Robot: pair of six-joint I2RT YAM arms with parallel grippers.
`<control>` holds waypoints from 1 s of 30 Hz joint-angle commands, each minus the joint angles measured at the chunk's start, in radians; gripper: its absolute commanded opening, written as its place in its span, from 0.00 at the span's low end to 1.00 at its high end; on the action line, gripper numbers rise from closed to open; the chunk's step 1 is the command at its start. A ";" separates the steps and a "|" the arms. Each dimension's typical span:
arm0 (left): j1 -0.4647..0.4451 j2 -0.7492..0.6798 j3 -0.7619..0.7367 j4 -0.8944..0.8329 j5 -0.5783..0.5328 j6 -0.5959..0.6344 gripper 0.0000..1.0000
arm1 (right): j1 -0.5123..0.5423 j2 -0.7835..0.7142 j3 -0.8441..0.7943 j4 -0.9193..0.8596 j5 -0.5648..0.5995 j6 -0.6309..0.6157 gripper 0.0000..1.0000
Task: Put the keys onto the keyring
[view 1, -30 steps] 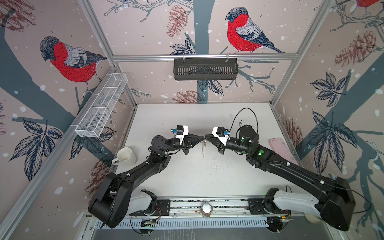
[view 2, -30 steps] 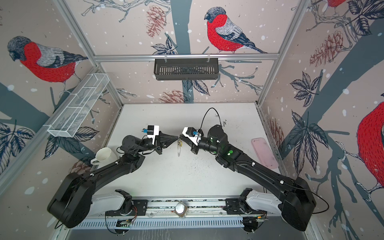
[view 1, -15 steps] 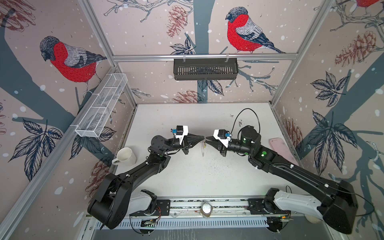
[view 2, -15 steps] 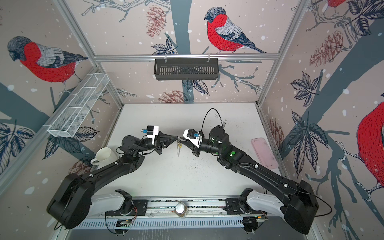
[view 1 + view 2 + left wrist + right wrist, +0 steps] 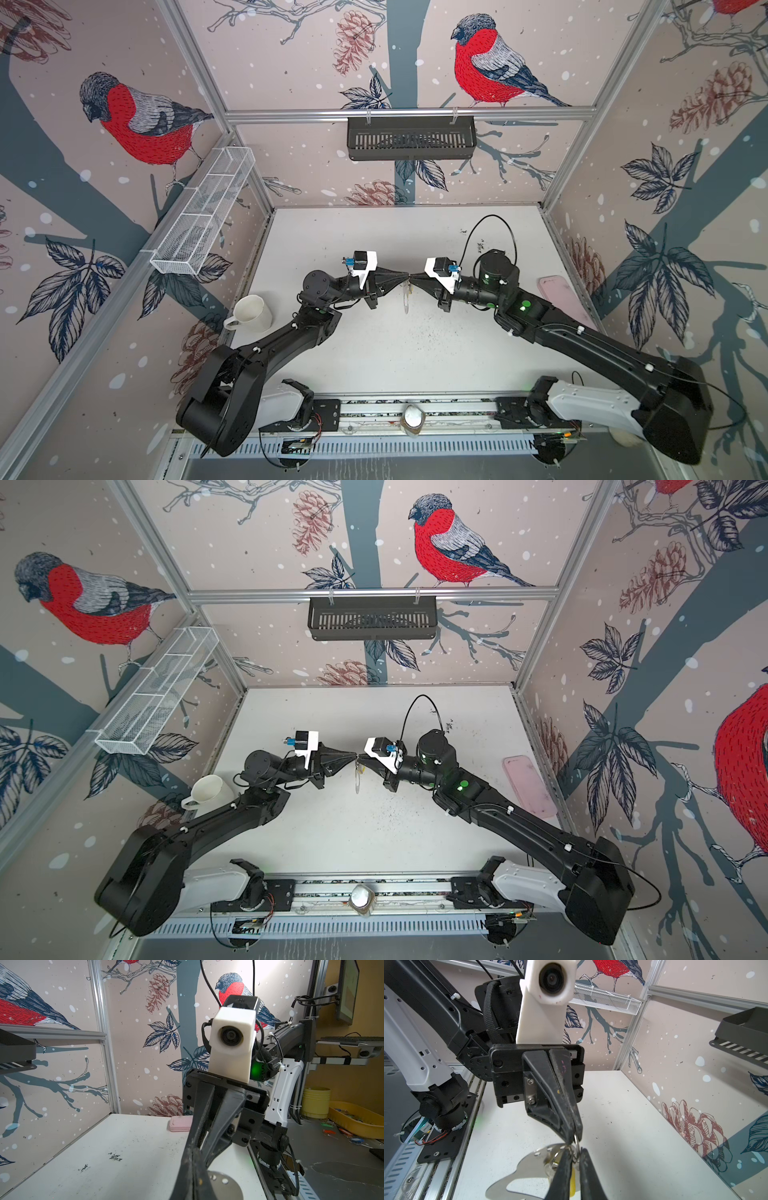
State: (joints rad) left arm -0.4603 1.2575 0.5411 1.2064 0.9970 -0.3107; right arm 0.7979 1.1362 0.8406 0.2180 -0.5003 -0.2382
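Keyring is hung by a ring clamped in left gripper; keys are seen between right gripper fingers, grip unclear.

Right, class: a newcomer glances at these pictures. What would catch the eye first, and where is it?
The two black arms meet nose to nose above the middle of the white table, left gripper and right gripper tip to tip. The keyring dangles between them, and the right wrist view shows a yellow key tag on it. Then come the big red bullfinches on the walls all round.
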 commanded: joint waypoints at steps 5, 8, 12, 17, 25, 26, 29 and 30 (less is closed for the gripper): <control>0.003 0.013 0.006 0.070 0.019 -0.025 0.00 | 0.004 0.011 0.014 0.046 -0.040 0.007 0.11; 0.002 0.017 0.006 0.079 0.018 -0.029 0.00 | 0.004 0.017 0.018 0.043 -0.052 0.004 0.04; 0.003 0.021 0.006 0.077 0.012 -0.030 0.00 | 0.004 0.022 0.032 0.018 -0.040 -0.012 0.00; 0.004 0.001 0.006 0.015 -0.030 0.009 0.12 | 0.002 0.020 0.051 -0.044 -0.001 -0.039 0.00; 0.015 -0.123 0.003 -0.205 -0.137 0.140 0.33 | 0.004 0.038 0.110 -0.195 0.087 -0.095 0.00; 0.015 -0.143 0.003 -0.248 -0.155 0.163 0.33 | 0.005 0.044 0.126 -0.224 0.098 -0.104 0.00; 0.014 -0.207 0.032 -0.444 -0.218 0.267 0.29 | 0.011 0.070 0.211 -0.351 0.134 -0.128 0.00; 0.014 -0.225 0.045 -0.513 -0.237 0.298 0.28 | 0.015 0.085 0.247 -0.404 0.152 -0.138 0.00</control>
State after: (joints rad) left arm -0.4480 1.0634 0.5617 0.8963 0.8333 -0.1303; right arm 0.8059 1.2053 1.0328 -0.0708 -0.4026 -0.3397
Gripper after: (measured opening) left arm 0.282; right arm 0.051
